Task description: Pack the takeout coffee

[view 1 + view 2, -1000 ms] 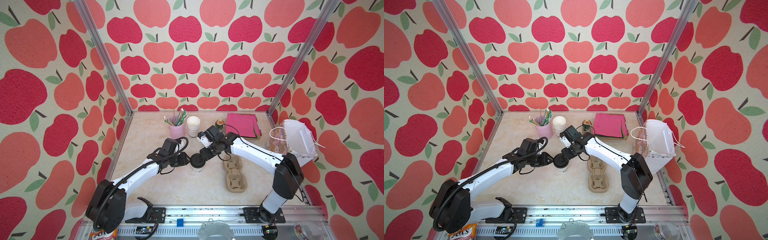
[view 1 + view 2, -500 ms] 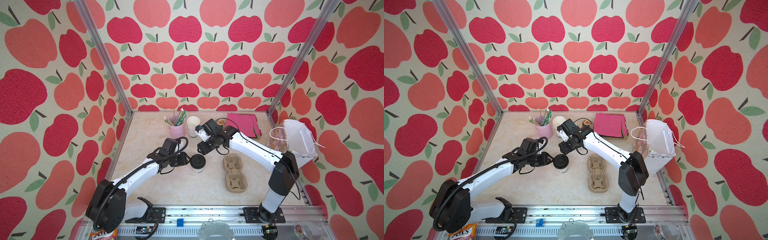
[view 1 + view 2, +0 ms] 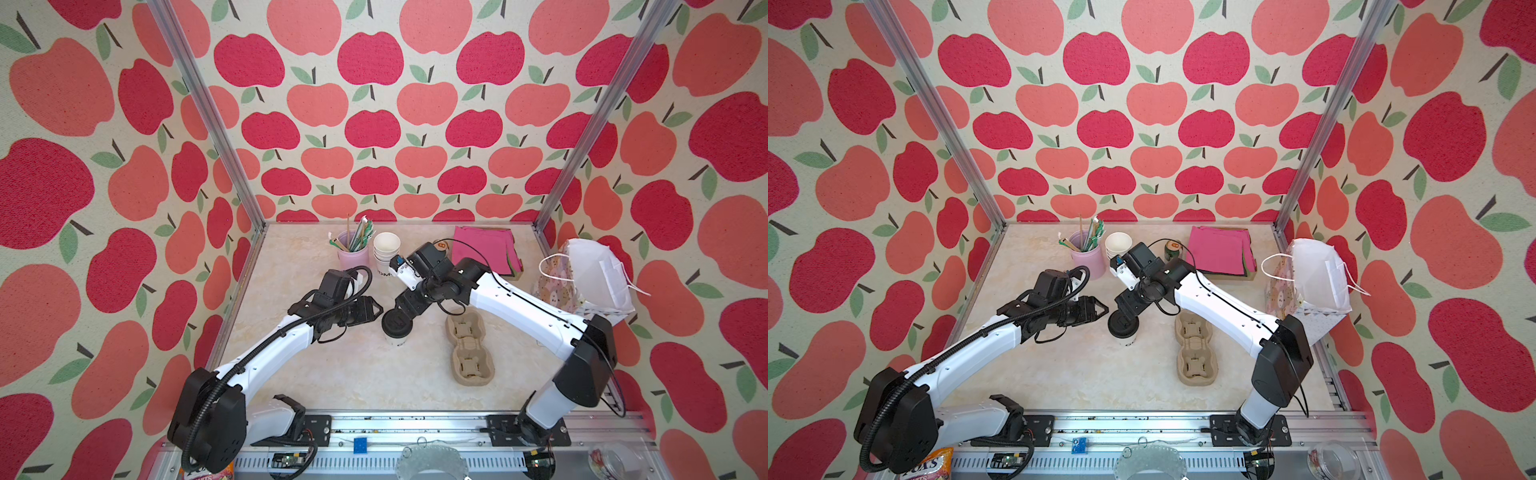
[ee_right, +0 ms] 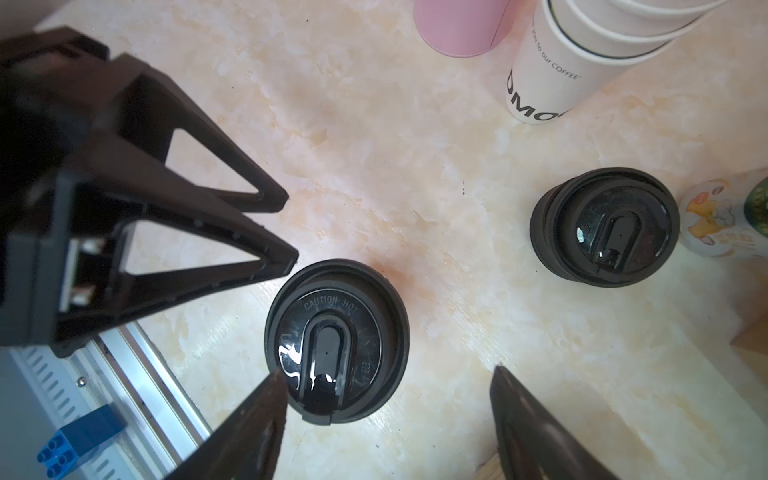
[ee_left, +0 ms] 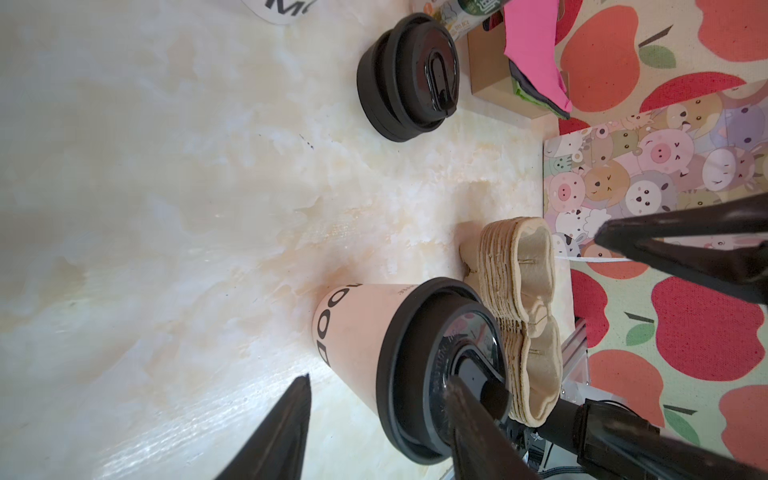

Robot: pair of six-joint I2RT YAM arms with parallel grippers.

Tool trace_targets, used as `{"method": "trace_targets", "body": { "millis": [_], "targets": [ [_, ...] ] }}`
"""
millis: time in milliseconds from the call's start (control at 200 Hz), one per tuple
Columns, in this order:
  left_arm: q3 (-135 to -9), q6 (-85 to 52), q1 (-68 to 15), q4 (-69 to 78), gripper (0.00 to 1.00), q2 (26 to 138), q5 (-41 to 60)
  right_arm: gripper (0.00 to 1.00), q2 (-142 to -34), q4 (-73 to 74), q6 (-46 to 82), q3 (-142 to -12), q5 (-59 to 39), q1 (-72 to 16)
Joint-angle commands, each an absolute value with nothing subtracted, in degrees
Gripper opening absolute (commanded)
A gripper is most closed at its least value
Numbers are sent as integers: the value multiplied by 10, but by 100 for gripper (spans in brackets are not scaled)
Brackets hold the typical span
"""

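The walls [image 3: 374,124] are cream, printed with crimson and coral apples with green leaves, and the bench [image 3: 332,374] is marbled cream and peach. The takeout coffee [image 5: 353,328] is white with black lettering and a glossy black lid. The cup carrier [image 3: 469,349] is tan, the pot [image 3: 353,259] pink, the napkins [image 3: 482,249] magenta, and the bag [image 5: 623,178] shows pastel cartoon animals.

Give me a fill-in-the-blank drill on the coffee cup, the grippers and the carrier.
1. The takeout coffee stands ___ on the table.
2. Its lid is coloured ___.
3. The left gripper and right gripper both have jaws that are ___.
4. Seen from above, the cup carrier stack shows ___ wells, both empty.

Missing words: upright; black; open; two.
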State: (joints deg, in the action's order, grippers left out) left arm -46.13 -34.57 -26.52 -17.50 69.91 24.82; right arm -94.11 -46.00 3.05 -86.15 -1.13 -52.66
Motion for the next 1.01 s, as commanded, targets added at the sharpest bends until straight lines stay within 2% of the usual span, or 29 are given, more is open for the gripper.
{"method": "trace_targets", "body": {
  "millis": [0, 180, 380, 640, 1000],
  "targets": [
    [-452, -333, -239, -189, 60, 663, 224, 84, -932, -476, 12, -850, 11, -546],
    [-422, -330, -183, -196, 68, 605, 224, 92, -952, -484, 15, -853, 28, -567],
    [-395, -332, -149, -202, 82, 565, 221, 98, -980, -494, 12, -865, 46, -584],
    [-381, -338, -142, -194, 94, 562, 225, 97, -1012, -511, 10, -885, 61, -592],
    [-373, -342, -142, -179, 98, 572, 231, 87, -1031, -511, 6, -893, 68, -604]
  ]
}}
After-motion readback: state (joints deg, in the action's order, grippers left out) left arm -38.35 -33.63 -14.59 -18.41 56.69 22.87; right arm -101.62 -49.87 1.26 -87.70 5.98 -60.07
